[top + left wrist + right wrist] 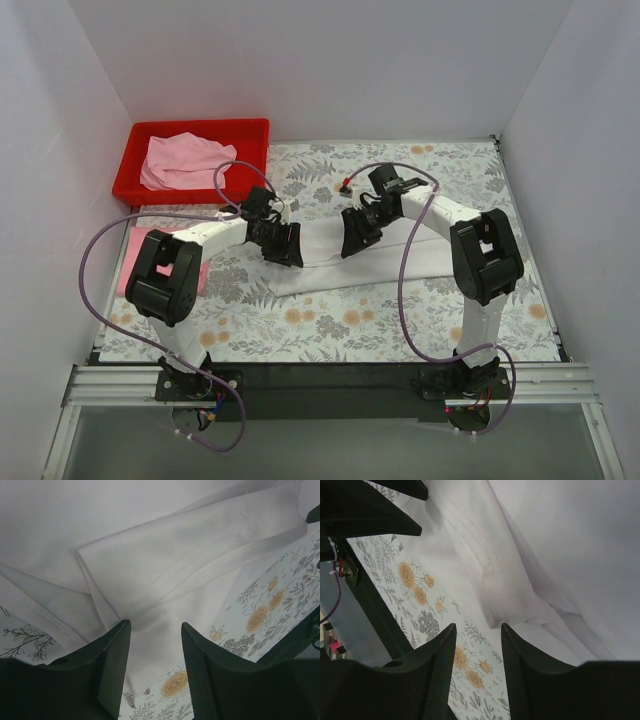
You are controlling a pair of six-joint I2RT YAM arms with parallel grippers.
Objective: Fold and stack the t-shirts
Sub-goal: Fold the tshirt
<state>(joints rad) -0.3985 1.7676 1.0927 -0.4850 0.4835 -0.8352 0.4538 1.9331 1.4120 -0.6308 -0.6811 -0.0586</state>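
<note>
A white t-shirt (330, 265) lies spread on the floral tablecloth (330, 320) at the middle of the table, with a folded sleeve and stitched hem (190, 565) showing in the left wrist view. My left gripper (284, 245) hangs just above the shirt's left part, open, with cloth and tablecloth visible between its fingers (155, 625). My right gripper (356, 233) faces it from the right, also open, over the shirt's folded edge (520, 605) and bare tablecloth (478, 626). Neither holds anything.
A red bin (200, 124) at the back left holds a crumpled pink shirt (180, 160). A folded pink shirt (135, 250) lies on the table's left side by the left arm. Purple cables loop off both arms. White walls close in the table.
</note>
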